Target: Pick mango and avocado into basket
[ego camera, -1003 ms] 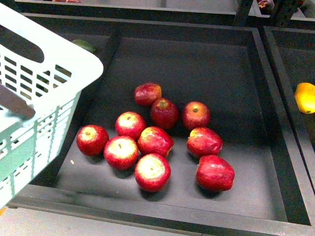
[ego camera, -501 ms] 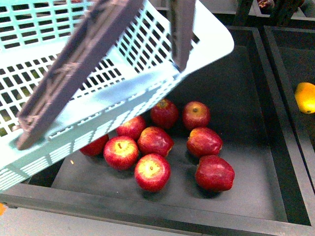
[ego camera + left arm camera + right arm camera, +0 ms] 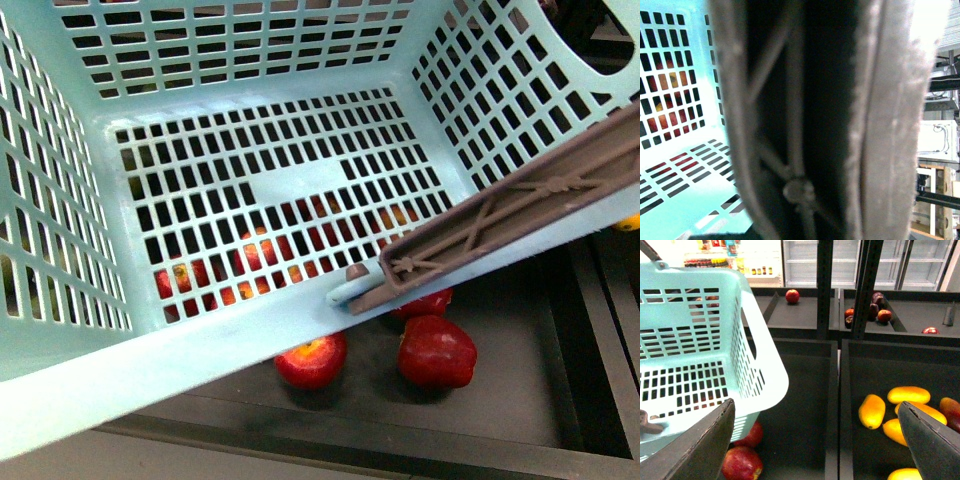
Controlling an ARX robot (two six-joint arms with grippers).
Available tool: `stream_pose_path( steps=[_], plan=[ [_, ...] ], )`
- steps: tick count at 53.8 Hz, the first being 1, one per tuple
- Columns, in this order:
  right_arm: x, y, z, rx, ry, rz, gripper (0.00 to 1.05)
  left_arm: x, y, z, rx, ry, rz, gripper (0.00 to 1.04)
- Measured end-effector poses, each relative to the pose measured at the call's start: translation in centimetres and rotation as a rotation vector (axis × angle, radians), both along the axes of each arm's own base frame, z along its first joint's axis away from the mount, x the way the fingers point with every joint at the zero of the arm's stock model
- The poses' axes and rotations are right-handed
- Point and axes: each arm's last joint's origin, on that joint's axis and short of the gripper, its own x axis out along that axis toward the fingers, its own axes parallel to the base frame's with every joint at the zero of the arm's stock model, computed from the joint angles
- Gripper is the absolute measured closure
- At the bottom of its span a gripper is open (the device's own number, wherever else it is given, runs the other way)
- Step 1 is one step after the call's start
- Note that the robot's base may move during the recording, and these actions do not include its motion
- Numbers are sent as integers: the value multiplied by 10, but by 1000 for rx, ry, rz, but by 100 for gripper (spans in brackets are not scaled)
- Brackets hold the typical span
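The light teal basket (image 3: 250, 340) fills most of the front view, tilted and empty, hanging over the apple bin. Its grey-brown handle (image 3: 520, 215) crosses the right side. In the left wrist view that handle (image 3: 880, 125) blocks nearly everything, with my left gripper shut on it and its fingers hidden; the basket wall (image 3: 670, 100) shows beside it. My right gripper (image 3: 820, 450) stands open above the divider between two bins, holding nothing. Several yellow mangoes lie in the right bin, the nearest mango (image 3: 872, 411) by the right finger. The avocado is out of view.
Red apples (image 3: 436, 350) lie in the black bin under the basket, and two apples (image 3: 742, 462) show below its corner. A raised divider (image 3: 832, 405) separates the bins. Black uprights (image 3: 824, 285) and a back shelf with apples stand beyond.
The basket has swung from the left edge across the front view to the right and now covers most of the apple bin.
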Motion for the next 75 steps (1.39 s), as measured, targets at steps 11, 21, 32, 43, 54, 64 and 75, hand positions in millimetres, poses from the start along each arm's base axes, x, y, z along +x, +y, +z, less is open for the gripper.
stream_pose_path(
  steps=[11, 21, 32, 43, 54, 64, 75],
  plan=[
    [0, 0, 0, 0, 0, 0, 9, -1, -1, 0, 0, -3, -2, 91],
    [0, 0, 0, 0, 0, 0, 9, 0, -1, 0, 3, -7, 0, 91],
    [6, -6, -2, 260, 556, -174, 9, 0, -1, 0, 3, -7, 0, 91],
    [44, -51, 2, 474, 581, -394, 9, 0, -1, 1, 6, -12, 0, 91],
    [88, -97, -10, 611, 629, -572, 9, 0, 0, 1, 5, -11, 0, 91],
    [139, -131, -42, 637, 696, -766, 9, 0, -1, 1, 3, -9, -3, 91],
    [169, -142, -74, 716, 797, -906, 9, 0, 0, 1, 5, -11, -1, 91]
  ],
)
